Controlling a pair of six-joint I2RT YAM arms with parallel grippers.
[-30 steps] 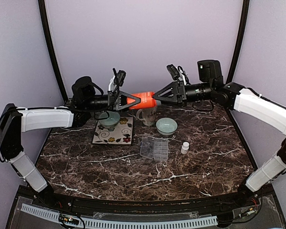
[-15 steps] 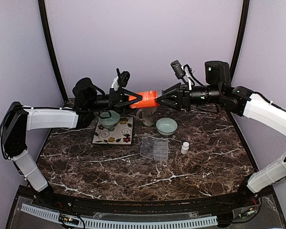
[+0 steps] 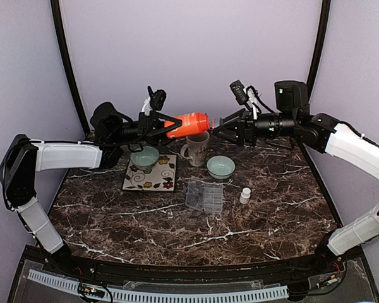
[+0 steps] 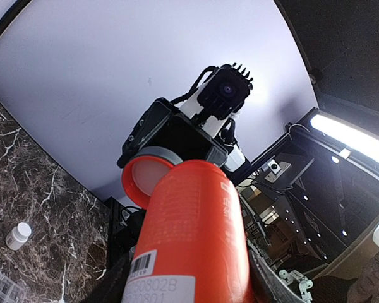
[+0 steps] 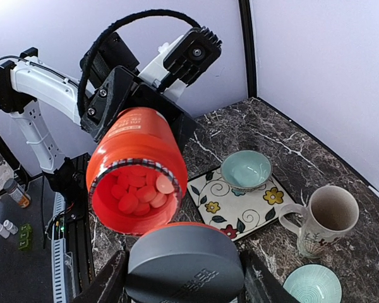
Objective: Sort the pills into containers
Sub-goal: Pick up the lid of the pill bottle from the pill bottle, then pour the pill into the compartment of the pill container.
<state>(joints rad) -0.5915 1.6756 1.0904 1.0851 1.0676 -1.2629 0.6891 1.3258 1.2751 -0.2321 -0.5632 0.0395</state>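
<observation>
left gripper (image 3: 170, 126) grips orange bottle (image 3: 191, 122) near level, keeping pills (image 5: 138, 192) inside. right gripper (image 3: 218, 123) clasps the detached grey cap (image 5: 184, 268).

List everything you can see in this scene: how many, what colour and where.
orange bottle: one, orange, open, held on its side in the air at the back
cap: one, grey, off the bottle, facing its mouth
pills: many, orange-looking, inside the bottle
pill box: one, clear, mid-table
bowls: two, pale green; one on the floral mat, the other right of the mug
mug: one, whitish, behind the pill box
floral mat: one, white with flowers, left of the pill box
small bottle: one, white, right of the pill box
table: one, dark marble
left gripper: black, shut on the orange bottle
right gripper: black, shut on the cap
</observation>
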